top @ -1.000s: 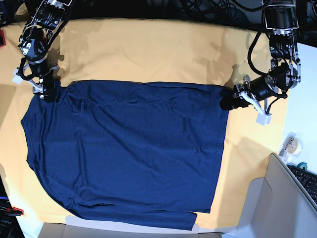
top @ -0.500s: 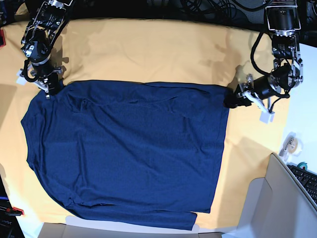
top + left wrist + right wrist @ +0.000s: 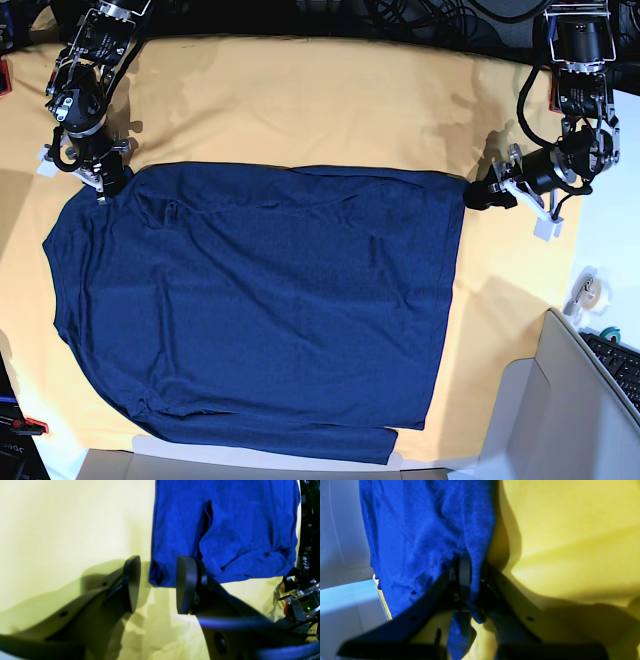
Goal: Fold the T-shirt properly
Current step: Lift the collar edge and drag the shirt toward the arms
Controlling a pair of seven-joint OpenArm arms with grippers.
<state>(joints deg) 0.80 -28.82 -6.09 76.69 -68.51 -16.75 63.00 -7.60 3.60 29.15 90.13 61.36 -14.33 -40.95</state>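
Fabric of the T-shirt (image 3: 425, 530) is in the clamped right hand (image 3: 465, 575); left hand (image 3: 155, 585) gapes.

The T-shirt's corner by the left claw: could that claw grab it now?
Probably yes: the left claw is open, and the T-shirt corner lies between its fingers with nothing blocking.

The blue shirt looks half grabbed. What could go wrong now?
1. Only the right gripper is shut on the T-shirt. The left gripper is open, its corner loose between the fingers. Lifting now would probably drag the shirt crooked.
2. The right gripper pinches a bunched corner, so a crease may get folded in.
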